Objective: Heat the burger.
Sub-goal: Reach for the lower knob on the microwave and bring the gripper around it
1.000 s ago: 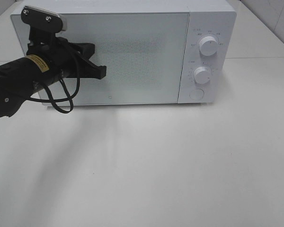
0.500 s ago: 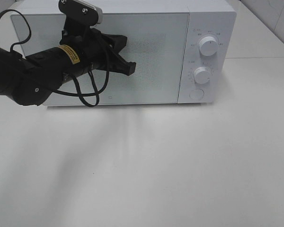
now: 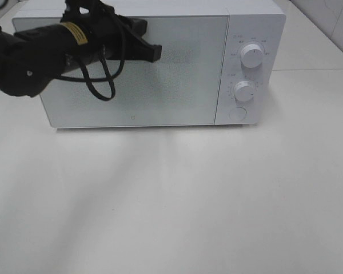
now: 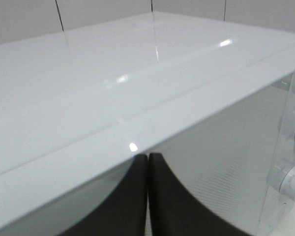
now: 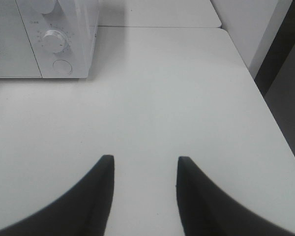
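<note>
Before the left end effector [image 3: 153, 53] stands the closed microwave door [image 3: 183, 80].

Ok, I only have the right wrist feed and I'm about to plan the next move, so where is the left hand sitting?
Observer: The left hand is in front of the microwave, by the top edge of its door, left of the middle.
Operator: Holding anything?
Observer: No. Its own wrist view shows its fingers pressed together with nothing between them.
Operator: Is the door open at all on that side?
Observer: No. In the high view the door lies flush across the whole front, shut.
</note>
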